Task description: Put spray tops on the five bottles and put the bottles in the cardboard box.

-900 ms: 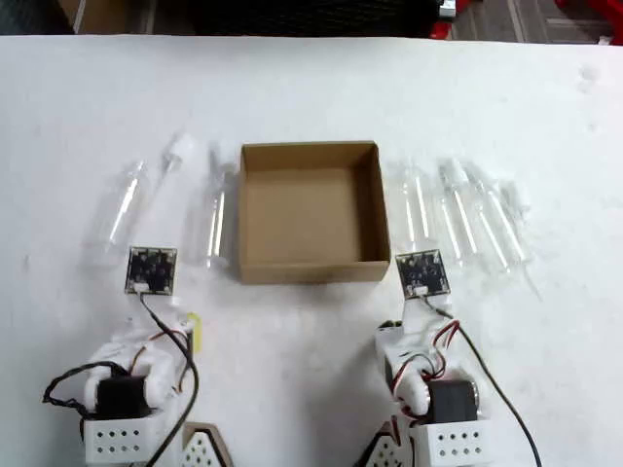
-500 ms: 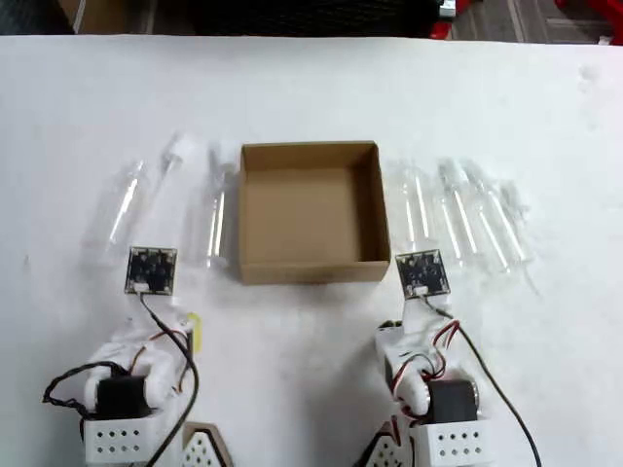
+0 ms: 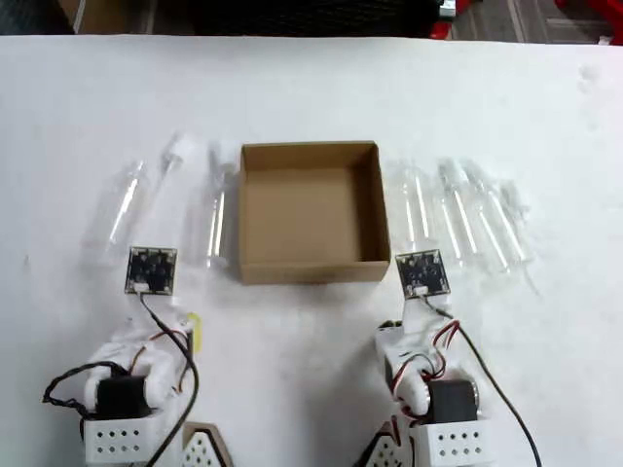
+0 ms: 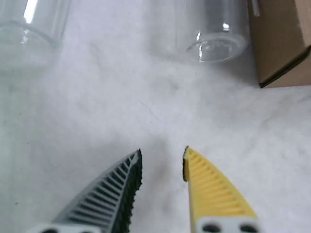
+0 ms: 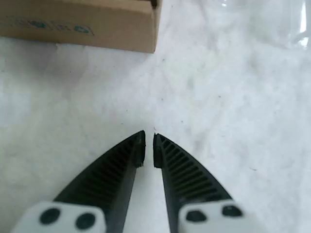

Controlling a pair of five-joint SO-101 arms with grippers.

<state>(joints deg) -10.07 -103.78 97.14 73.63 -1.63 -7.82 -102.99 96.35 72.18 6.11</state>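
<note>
Square open cardboard box (image 3: 311,269) at centre of tabletop (image 3: 311,88). Five clear cylindrical plastic bottles (image 3: 214,219) lying flat: two left, three right. Ribbed left end effector (image 4: 163,158) slightly parted, empty; right end effector (image 5: 149,145) clenched, empty.

The left tool (image 4: 162,162) hangs low over the white surface (image 4: 121,102). Its grey-black finger (image 4: 116,194) and yellow finger (image 4: 209,189) are parted, with nothing in the gap. Taking the fingertips as pointing to twelve, a clear bottle (image 4: 216,41) lies at one o'clock with its round base towards the tool, just beside a corner of the cardboard box (image 4: 284,43) at two o'clock. A second clear bottle (image 4: 29,22) lies at ten o'clock, well apart from the first.
</note>
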